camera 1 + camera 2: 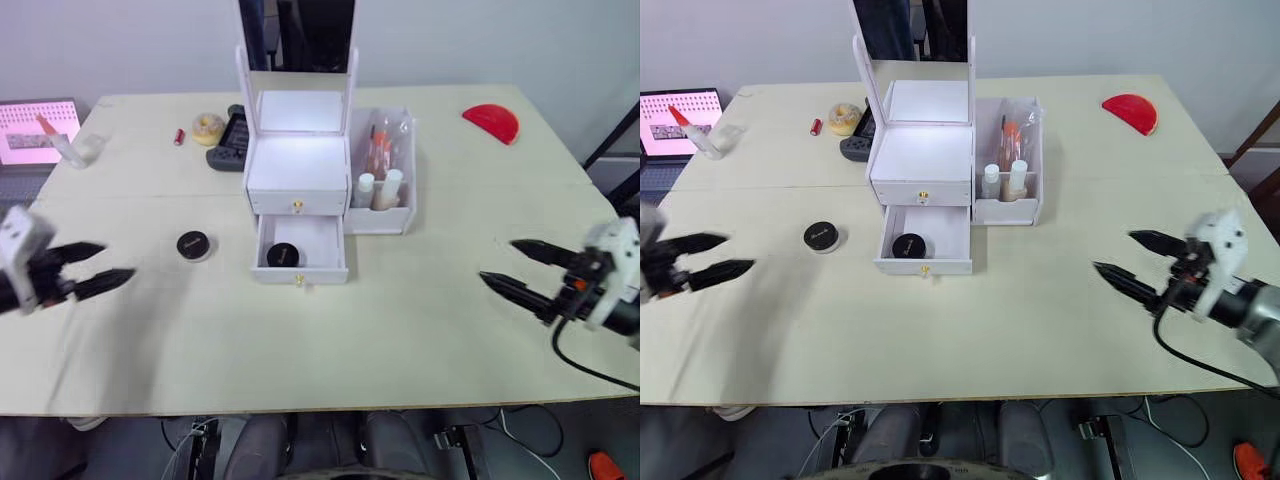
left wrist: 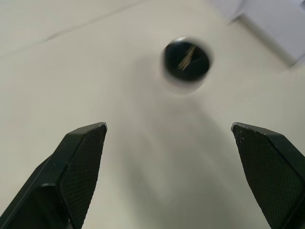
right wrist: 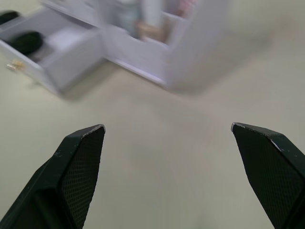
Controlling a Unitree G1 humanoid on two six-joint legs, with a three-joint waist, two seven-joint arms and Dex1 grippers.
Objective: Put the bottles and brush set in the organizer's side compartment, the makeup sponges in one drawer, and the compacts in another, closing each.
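Note:
A white organizer [image 1: 297, 165] with a mirror stands mid-table. Its lower drawer [image 1: 300, 245] is pulled out with one black compact [image 1: 283, 255] inside; the upper drawer [image 1: 298, 203] is shut. A second black compact [image 1: 194, 245] lies on the table left of the drawer. The side compartment [image 1: 384, 215] holds two bottles [image 1: 380, 188] and a bagged brush set [image 1: 380, 145]. My left gripper [image 1: 92, 268] hovers open at the table's left, well short of the loose compact [image 2: 187, 59]. My right gripper [image 1: 517, 266] hovers open at the right, empty.
A red half-round object [image 1: 492, 122] lies at the far right. A yellowish ring [image 1: 208, 127], a small red item [image 1: 180, 136] and a dark device [image 1: 232, 140] sit behind the organizer's left. A clear container [image 1: 78, 148] and a screen [image 1: 38, 130] are at the far left.

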